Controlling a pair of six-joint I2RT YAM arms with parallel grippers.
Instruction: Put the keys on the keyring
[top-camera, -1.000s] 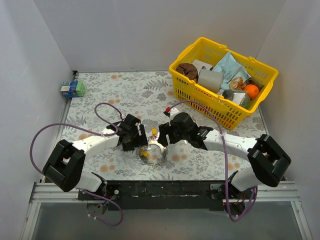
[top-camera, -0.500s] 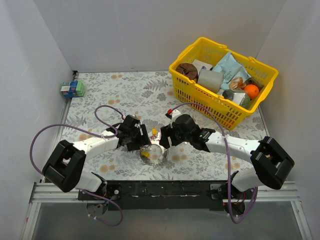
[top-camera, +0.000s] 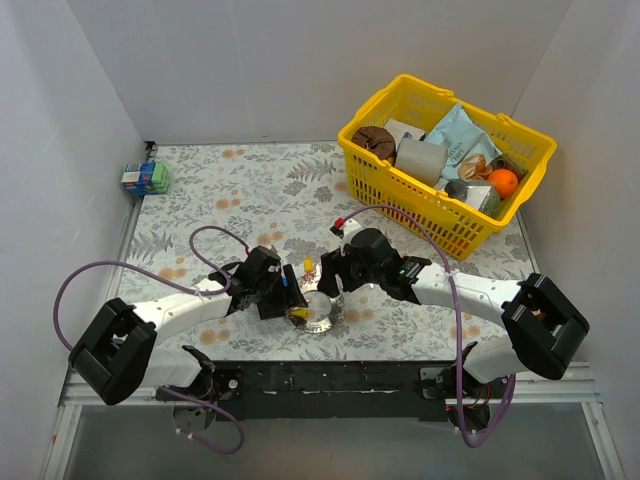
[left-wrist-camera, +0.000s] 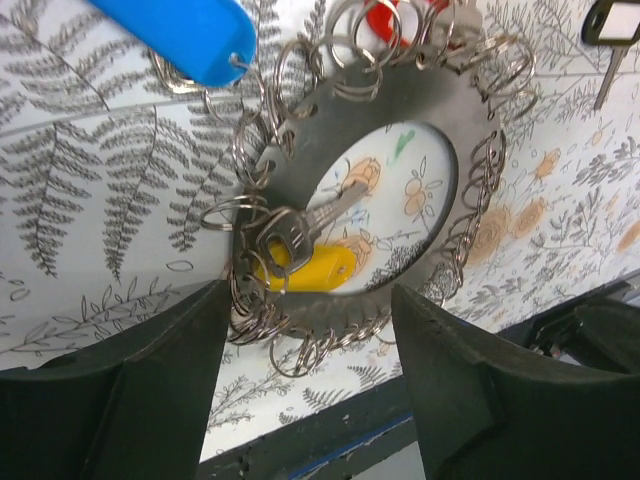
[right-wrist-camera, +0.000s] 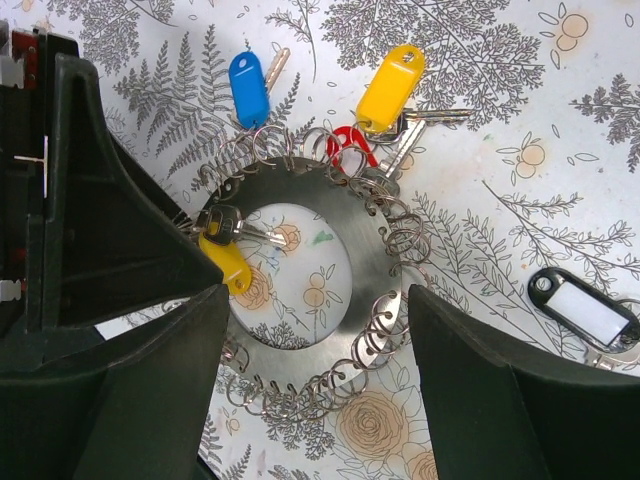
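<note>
The keyring (top-camera: 320, 310) is a flat steel ring (left-wrist-camera: 300, 130) edged with several small split rings, lying on the floral cloth. A key with a yellow tag (left-wrist-camera: 310, 268) lies across its hole, its head among the split rings. Blue (right-wrist-camera: 248, 88), yellow (right-wrist-camera: 390, 88) and red (right-wrist-camera: 345, 145) tagged keys lie at its far rim. A black-tagged key (right-wrist-camera: 585, 308) lies apart to the right. My left gripper (left-wrist-camera: 308, 305) is open, straddling the ring's near rim. My right gripper (right-wrist-camera: 318, 300) hovers open over the ring, holding nothing.
A yellow basket (top-camera: 445, 165) full of groceries stands at the back right. A small green and blue box (top-camera: 145, 178) sits at the far left wall. The left arm's black finger (right-wrist-camera: 70, 200) fills the left of the right wrist view.
My left gripper has slid right and nearer, from beside the ring onto its left rim, and its jaws have narrowed a little. The right gripper has hardly moved.
</note>
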